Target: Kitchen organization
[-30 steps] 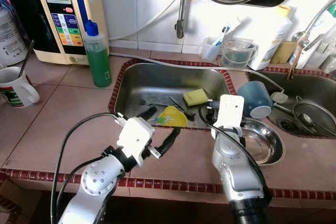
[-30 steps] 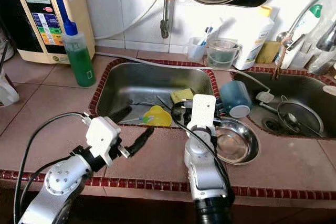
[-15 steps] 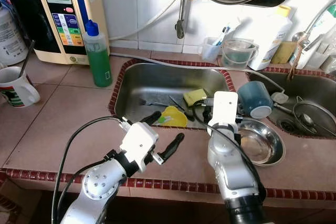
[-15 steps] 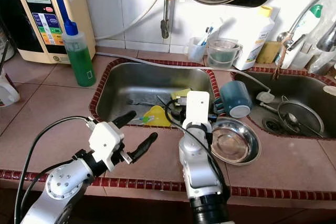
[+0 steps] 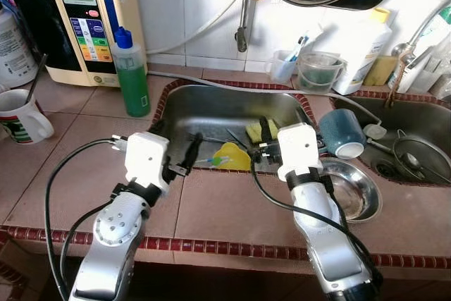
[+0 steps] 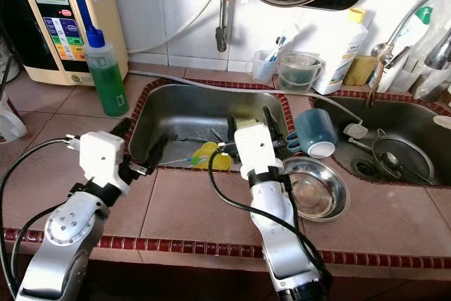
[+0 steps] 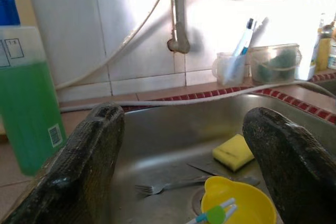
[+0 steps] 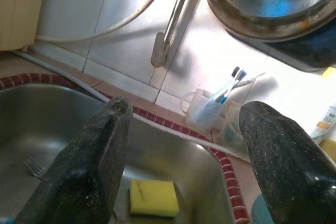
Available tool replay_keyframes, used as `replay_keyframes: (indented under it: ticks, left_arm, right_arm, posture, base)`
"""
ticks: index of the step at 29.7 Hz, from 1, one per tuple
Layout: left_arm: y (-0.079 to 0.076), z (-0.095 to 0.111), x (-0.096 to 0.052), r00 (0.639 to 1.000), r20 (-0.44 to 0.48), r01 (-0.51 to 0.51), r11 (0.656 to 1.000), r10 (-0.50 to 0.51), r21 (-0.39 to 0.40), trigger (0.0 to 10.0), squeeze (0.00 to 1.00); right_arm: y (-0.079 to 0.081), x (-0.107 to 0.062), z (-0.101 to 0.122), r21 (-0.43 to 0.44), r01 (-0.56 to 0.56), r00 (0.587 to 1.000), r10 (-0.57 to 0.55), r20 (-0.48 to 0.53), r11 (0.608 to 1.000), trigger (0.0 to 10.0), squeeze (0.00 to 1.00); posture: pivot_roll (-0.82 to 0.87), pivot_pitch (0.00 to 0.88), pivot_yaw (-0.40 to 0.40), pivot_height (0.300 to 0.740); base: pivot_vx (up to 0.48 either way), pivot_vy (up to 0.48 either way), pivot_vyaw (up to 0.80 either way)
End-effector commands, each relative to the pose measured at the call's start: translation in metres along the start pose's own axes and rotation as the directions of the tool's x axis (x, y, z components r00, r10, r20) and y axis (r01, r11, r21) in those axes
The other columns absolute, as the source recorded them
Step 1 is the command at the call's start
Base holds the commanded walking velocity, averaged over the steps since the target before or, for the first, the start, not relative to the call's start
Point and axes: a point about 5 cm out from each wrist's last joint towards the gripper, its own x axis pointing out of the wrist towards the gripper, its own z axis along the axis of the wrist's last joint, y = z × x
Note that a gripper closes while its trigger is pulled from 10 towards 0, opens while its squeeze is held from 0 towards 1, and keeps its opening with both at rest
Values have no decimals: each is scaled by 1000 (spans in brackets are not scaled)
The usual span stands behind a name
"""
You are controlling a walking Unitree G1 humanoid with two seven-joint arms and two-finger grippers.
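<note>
The left sink basin [image 5: 211, 107] holds a yellow sponge [image 5: 255, 130], a yellow bowl [image 5: 234, 156] with a blue-green utensil in it, and a fork [image 7: 168, 184]. My left gripper [image 5: 175, 147] is open at the basin's front left rim, its fingers pointing over the basin, nothing between them. My right gripper [image 5: 285, 126] is open too, at the basin's front right rim above the sponge [image 8: 153, 198]. A blue mug [image 5: 342, 133] lies on its side on the divider between the basins. A steel bowl [image 5: 356, 192] rests on the counter beside my right arm.
A green soap bottle [image 5: 131, 75] and a beige water machine [image 5: 88, 19] stand at the back left, a white mug [image 5: 21, 118] at the far left. A toothbrush cup [image 5: 283, 65], a clear jug [image 5: 320, 70] and bottles line the back wall. A tap [image 5: 243, 29] hangs over the basin. The right basin [image 5: 416, 132] holds a strainer.
Both arms have moved while the camera stayed still. My left gripper swung left to the basin's front left rim. My right gripper shifted left over the sink edge, its fingers now pointing at the wall.
</note>
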Motion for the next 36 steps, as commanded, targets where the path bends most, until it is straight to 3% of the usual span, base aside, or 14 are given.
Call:
replay_keyframes:
  ticks: [1, 19, 23, 30, 34, 36]
  left_arm:
    - [-3, 0, 4, 1000, -3, 4, 1000, -4, -15, 10000, 0]
    - [-3, 0, 4, 1000, -7, -3, 1000, 3, -21, 10000, 0]
    - [-5, 0, 4, 1000, -7, 15, 999, -15, -42, 10000, 0]
    - [-9, 1, -3, 996, -4, 89, 996, -89, -17, 10000, 0]
    - [-19, 2, -17, 975, -17, 220, 972, -220, 78, 10000, 0]
    - [-19, 2, -17, 975, -17, 220, 972, -220, 78, 10000, 0]
  right_arm:
    - [-5, 0, 1, -8, -2, 1000, 3, 18, 1000, 10000, 0]
    - [-4, -3, 0, -17, -24, 999, 24, 26, 1000, 10000, 0]
    - [-4, -5, -2, -12, -15, 1000, 15, 13, 1000, 10000, 0]
    - [1, -12, -7, -9, -18, 1000, 18, -18, 1000, 10000, 0]
    - [7, -24, -12, 70, -51, 996, 56, -69, 996, 10000, 0]
    - [7, -24, -12, 70, -51, 996, 56, -69, 996, 10000, 0]
  posture:
    - [-102, 0, -46, 740]
    - [-102, 0, -50, 740]
    - [-104, 0, -50, 740]
    - [-104, 0, -52, 740]
    - [-107, 0, -39, 740]
    - [-107, 0, -39, 740]
  base:
    - [0, -480, 0]
    - [0, -480, 0]
    - [0, -95, 0]
    - [0, 0, 0]
    - [0, 0, 0]
    - [0, 0, 0]
